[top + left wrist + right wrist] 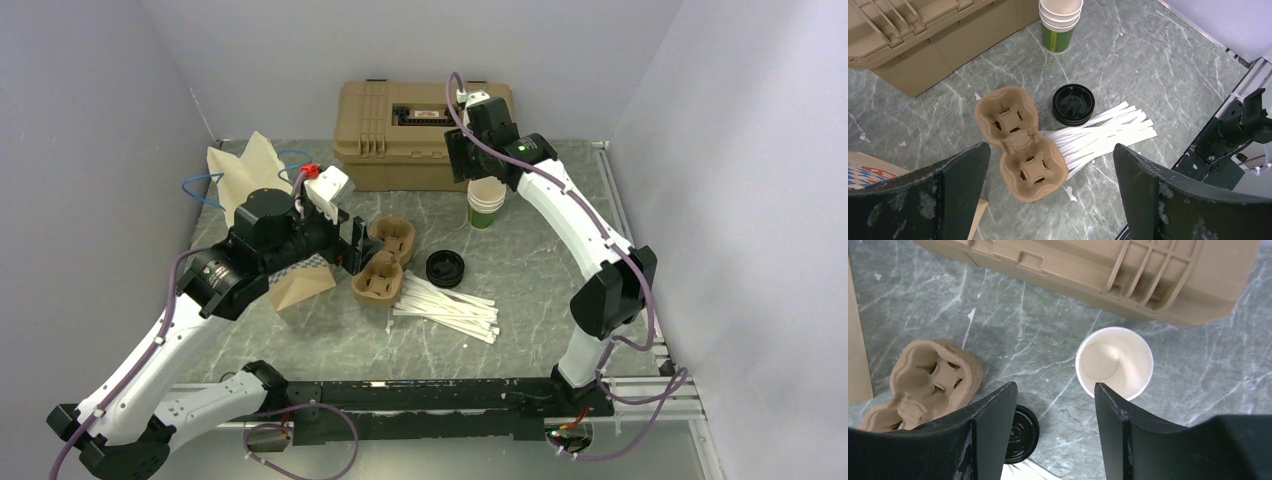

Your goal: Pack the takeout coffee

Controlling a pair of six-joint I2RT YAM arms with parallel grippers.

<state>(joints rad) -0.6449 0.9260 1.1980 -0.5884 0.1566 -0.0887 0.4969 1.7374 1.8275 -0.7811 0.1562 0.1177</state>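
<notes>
The tan kraft cup with its black lid is out of view in every frame. A stack of green paper cups with cream insides stands in front of the tan box; it also shows in the left wrist view and the right wrist view. A loose black lid lies on the table. A brown pulp two-cup carrier lies left of it. My left gripper is open and empty, above the carrier. My right gripper is open and empty, above the cup stack.
A tan hard case stands at the back. A kraft paper bag stands at the left behind my left arm. A bundle of white strips lies beside the lid. Walls close in left and right.
</notes>
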